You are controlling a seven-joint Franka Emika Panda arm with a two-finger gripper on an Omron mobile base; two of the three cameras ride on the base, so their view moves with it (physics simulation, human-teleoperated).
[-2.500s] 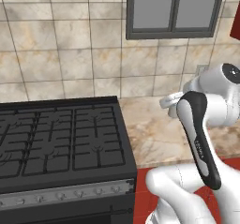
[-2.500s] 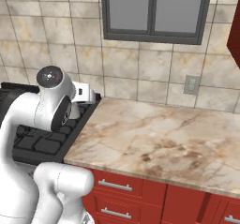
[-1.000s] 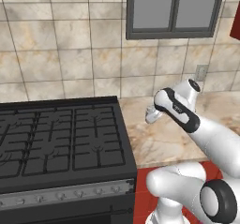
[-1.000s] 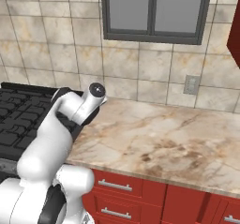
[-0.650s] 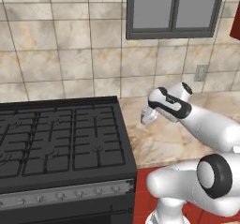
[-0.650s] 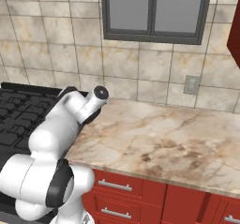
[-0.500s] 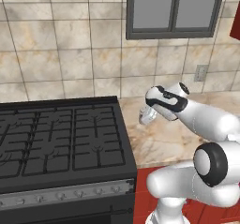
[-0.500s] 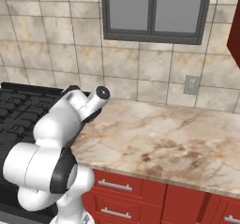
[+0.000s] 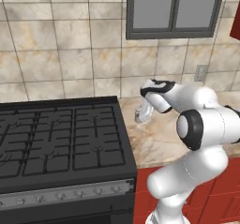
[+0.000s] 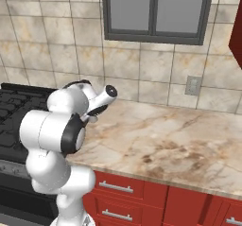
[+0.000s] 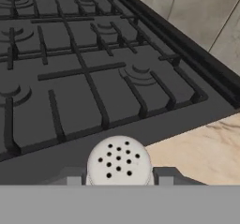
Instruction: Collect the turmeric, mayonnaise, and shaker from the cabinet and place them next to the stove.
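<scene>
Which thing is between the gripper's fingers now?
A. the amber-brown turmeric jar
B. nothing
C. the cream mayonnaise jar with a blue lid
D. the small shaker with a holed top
D: the hand view shows the shaker, its pale top dotted with holes, between the two fingers of the gripper, beside the stove.

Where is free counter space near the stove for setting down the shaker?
The marble counter is bare from the stove edge to the wall tiles. The gripper holds the shaker over the strip right beside the stove. The stove grates are crowded.
</scene>
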